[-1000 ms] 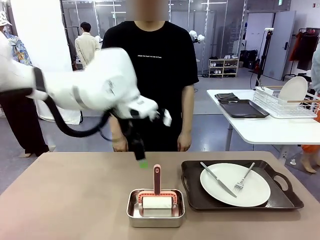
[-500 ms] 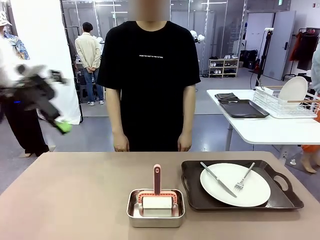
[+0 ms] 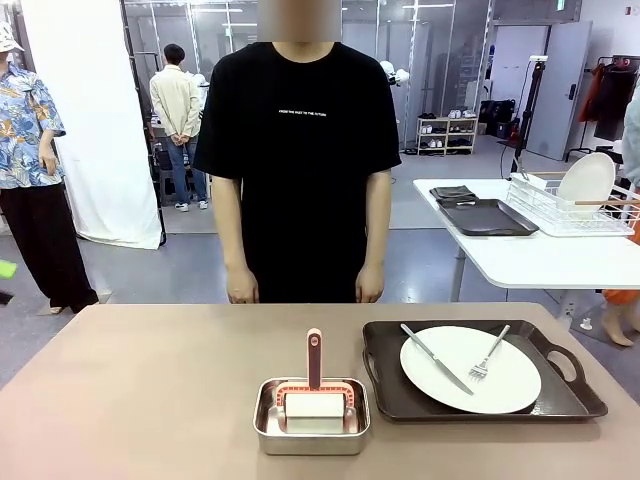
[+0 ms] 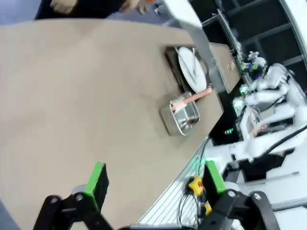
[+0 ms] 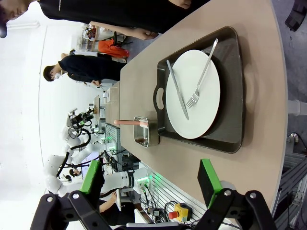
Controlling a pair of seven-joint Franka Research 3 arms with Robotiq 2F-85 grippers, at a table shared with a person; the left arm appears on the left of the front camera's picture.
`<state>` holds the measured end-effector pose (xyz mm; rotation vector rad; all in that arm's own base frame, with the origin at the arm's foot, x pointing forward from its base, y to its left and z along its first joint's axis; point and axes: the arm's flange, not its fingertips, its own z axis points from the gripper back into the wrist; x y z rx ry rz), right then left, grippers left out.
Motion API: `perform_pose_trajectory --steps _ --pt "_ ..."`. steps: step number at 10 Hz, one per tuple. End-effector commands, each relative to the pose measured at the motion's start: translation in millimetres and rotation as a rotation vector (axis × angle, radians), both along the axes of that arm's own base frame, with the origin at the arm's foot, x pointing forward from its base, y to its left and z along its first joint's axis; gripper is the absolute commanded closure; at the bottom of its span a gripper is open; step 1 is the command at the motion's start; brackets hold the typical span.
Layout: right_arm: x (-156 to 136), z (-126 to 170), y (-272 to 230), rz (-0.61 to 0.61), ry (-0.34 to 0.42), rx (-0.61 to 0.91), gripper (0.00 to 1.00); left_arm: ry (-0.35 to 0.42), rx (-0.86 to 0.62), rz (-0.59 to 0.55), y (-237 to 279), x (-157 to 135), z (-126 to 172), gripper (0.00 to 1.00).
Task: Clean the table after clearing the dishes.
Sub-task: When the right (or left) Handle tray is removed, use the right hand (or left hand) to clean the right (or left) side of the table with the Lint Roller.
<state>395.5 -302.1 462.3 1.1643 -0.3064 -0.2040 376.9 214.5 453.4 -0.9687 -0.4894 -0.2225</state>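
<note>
The tan-brown table (image 3: 150, 400) carries one dark brown handled tray (image 3: 570, 395) at the right. A white plate (image 3: 470, 368) lies on the tray with a knife (image 3: 436, 358) and a fork (image 3: 489, 353). My left gripper (image 4: 156, 178) stands open and empty, high above the table's near edge, far from the plate (image 4: 192, 69). Nothing sits between the fingers of my right gripper (image 5: 149, 182), which is open and held above the table (image 5: 268, 158) beside the tray (image 5: 235, 86) and plate (image 5: 194, 93). One green pad (image 3: 6, 268) peeks in at the front view's left edge.
A small steel pan (image 3: 312, 405) holding a pink-handled white tool sits at the table's middle front, also seen as the pan (image 4: 182, 115) and the pan (image 5: 144, 132). A person (image 3: 300, 170) stands at the far side, hands down. A white side table (image 3: 540, 255) with a dish rack stands at the right.
My left arm has swung from above the table's middle away to the left and left the front view. The pan, tray and plate have not moved.
</note>
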Motion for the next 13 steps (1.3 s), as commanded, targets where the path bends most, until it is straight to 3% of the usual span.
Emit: perform_pose_trajectory --steps 1,5,8,9,13 --pt "-1 3 3 -0.006 0.006 0.002 0.00 0.000 -0.105 0.055 31 -8 -38 0.00" --pt "-1 3 3 -0.006 0.006 0.002 0.00 0.073 -0.097 0.049 69 -17 -66 0.00" --pt "-1 3 3 -0.006 0.006 0.002 0.00 0.108 -0.063 0.025 63 -1 -61 0.00" --pt "-1 3 3 -0.006 0.006 0.002 0.00 0.080 -0.075 0.053 66 -13 -71 0.00" --pt "-1 3 3 -0.006 0.006 0.002 0.00 0.080 -0.075 0.053 66 -13 -71 0.00"
